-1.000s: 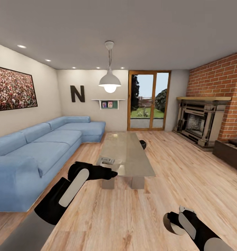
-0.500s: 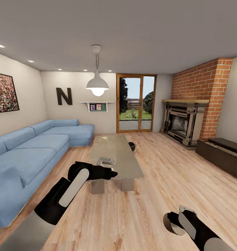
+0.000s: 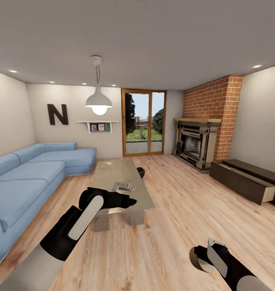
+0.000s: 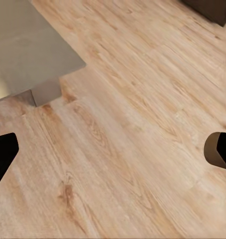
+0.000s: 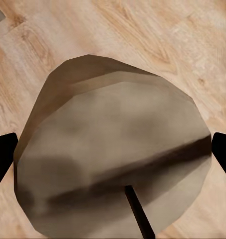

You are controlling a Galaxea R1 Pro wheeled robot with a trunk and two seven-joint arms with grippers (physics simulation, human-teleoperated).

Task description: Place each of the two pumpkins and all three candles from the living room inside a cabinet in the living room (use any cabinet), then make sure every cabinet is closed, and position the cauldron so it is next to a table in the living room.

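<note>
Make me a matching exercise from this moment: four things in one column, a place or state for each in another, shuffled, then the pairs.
1. candle
2. cabinet
3. cauldron
4. left gripper

A. one drawer pulled out
B. on the floor beside the table
C. between the right gripper's fingers
D. open over bare plank floor

Pairs: 1-C, 2-A, 3-B, 4-D

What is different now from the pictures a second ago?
The camera turned right: the sofa and fireplace slid left, and the cabinet with its open drawer came into view. Both arms kept their pose; the right gripper still holds a candle.
</note>
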